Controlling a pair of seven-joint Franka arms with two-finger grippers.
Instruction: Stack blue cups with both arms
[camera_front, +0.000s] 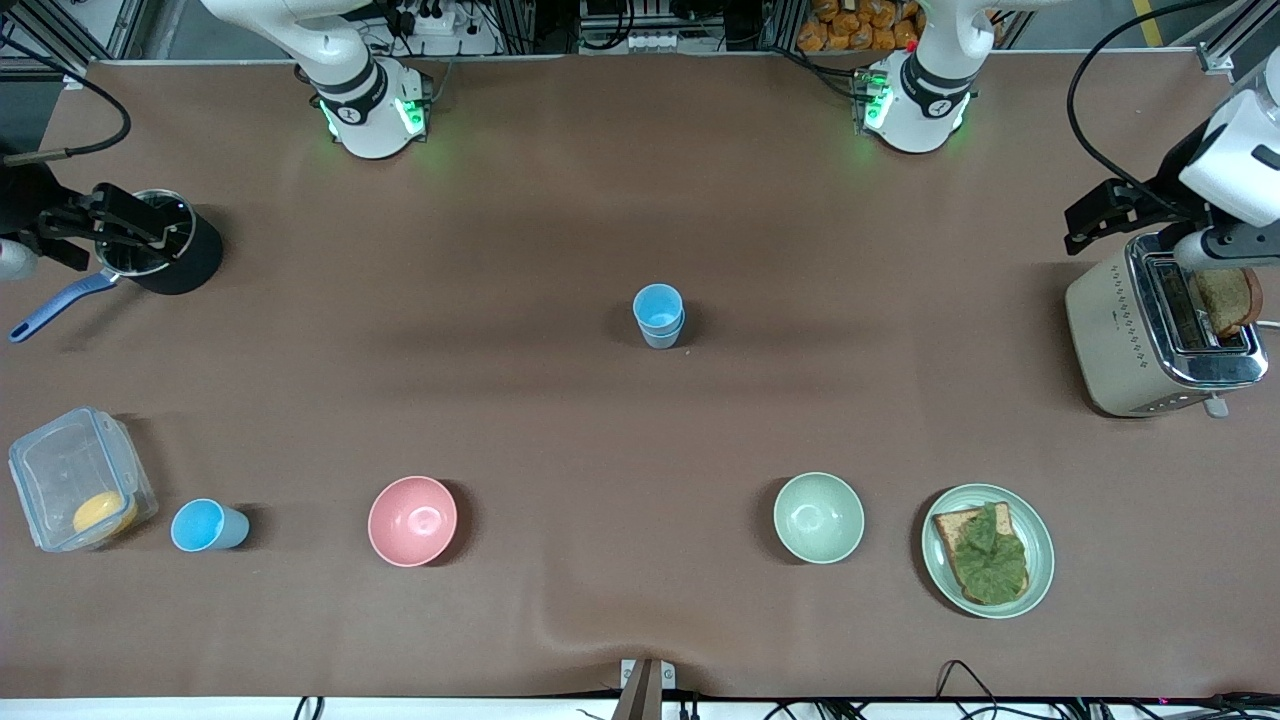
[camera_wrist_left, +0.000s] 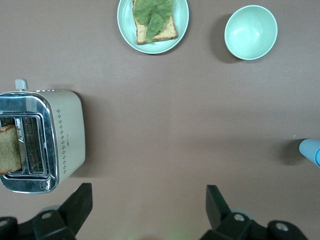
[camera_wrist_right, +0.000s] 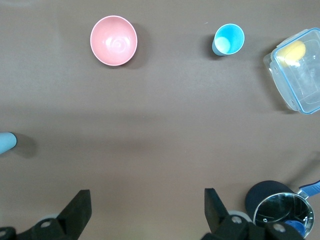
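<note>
Two blue cups (camera_front: 658, 315) stand nested upright at the middle of the table, a sky blue one inside a pale grey-blue one. The stack shows at the edge of the left wrist view (camera_wrist_left: 311, 150) and of the right wrist view (camera_wrist_right: 6, 142). A third blue cup (camera_front: 208, 526) stands alone toward the right arm's end, near the front camera, and also shows in the right wrist view (camera_wrist_right: 228, 39). My left gripper (camera_front: 1088, 222) hangs open and empty by the toaster (camera_wrist_left: 148, 201). My right gripper (camera_front: 118, 228) hangs open and empty over the pot (camera_wrist_right: 146, 202).
A pink bowl (camera_front: 412, 520) and a pale green bowl (camera_front: 818, 517) stand near the front camera. A plate (camera_front: 1040, 560) with toast and lettuce is beside the green bowl. A toaster (camera_front: 1110, 335) holds bread. A black pot (camera_front: 190, 265) and a clear container (camera_front: 60, 470) are at the right arm's end.
</note>
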